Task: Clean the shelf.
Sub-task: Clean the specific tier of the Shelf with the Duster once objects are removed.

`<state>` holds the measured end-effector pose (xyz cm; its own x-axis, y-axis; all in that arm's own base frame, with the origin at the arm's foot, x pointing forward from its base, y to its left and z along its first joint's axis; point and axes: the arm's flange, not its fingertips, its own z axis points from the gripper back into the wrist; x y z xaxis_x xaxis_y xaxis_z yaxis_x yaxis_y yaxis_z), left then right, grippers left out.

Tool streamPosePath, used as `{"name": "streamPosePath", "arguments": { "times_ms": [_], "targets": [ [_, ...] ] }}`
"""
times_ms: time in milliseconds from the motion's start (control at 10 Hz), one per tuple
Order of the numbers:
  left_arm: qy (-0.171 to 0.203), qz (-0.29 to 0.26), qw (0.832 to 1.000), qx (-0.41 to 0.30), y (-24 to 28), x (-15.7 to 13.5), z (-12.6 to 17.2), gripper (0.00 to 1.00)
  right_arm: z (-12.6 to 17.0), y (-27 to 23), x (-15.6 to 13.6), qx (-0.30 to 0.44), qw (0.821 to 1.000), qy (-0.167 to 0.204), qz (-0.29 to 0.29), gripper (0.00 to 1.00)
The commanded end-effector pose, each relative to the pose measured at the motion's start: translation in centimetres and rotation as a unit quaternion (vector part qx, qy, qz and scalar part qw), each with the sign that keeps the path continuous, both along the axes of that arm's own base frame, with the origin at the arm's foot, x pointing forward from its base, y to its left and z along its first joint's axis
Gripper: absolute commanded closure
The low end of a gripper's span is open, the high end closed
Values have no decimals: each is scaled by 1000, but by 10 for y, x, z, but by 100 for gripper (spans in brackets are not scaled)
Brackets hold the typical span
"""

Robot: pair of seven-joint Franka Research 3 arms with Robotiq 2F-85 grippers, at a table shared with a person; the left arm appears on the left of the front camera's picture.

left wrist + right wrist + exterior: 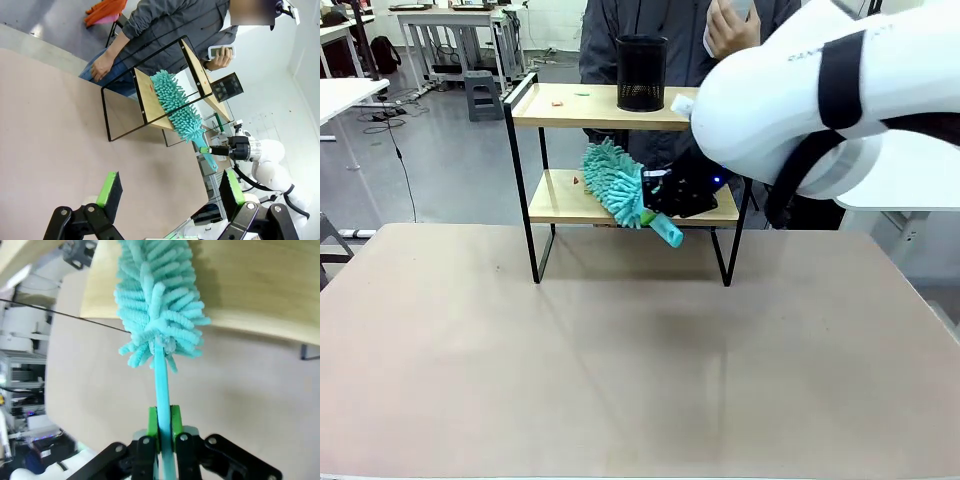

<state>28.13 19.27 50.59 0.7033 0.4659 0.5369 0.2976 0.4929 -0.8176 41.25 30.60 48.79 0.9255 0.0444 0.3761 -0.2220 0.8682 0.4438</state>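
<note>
- Over the near part of the brown table, the left gripper is hovering with its green-padded fingers spread wide and nothing between them, angled towards the far side.
- Farther in, the right arm is reaching in from the right at lower-board height, and the right gripper is clamping the thin teal handle of a chenille duster.
- The duster's fluffy head is lying across the lower board of the shelf, which is standing on the far half of the table.
- On the top board, a black mesh pen cup is standing upright, with small orange and green scraps beside it.
- Behind the shelf, a person is standing, one hand holding a white device.
</note>
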Motion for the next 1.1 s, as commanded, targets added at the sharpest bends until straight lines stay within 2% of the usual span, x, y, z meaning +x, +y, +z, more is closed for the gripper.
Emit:
{"name": "streamPosePath", "arguments": {
  "times_ms": [0,100,300,400,500,700,800,900,1000],
  "targets": [
    [-13,1,1000,0,-1,2,1,0,5,17,15,-8,1000,-6,18,88],
    [-13,1,1000,0,-1,2,1,0,5,19,19,-12,999,0,32,88],
    [-13,1,1000,0,-1,2,1,0,2,13,20,-17,995,42,83,88],
    [-13,1,1000,0,-1,2,1,0,8,-2,12,-12,991,59,116,88],
    [-13,1,1000,0,-1,2,1,0,19,-22,1,1,988,61,144,88],
    [-13,1,1000,0,-1,2,1,0,42,-76,-31,15,973,73,218,88],
    [-13,1,1000,0,-1,2,1,0,52,-111,-57,52,951,107,285,88],
    [-13,1,1000,0,-1,2,1,0,59,-145,-83,69,936,138,316,88],
    [-13,1,1000,0,-1,2,1,0,65,-175,-105,102,935,131,313,88]
  ]
}}
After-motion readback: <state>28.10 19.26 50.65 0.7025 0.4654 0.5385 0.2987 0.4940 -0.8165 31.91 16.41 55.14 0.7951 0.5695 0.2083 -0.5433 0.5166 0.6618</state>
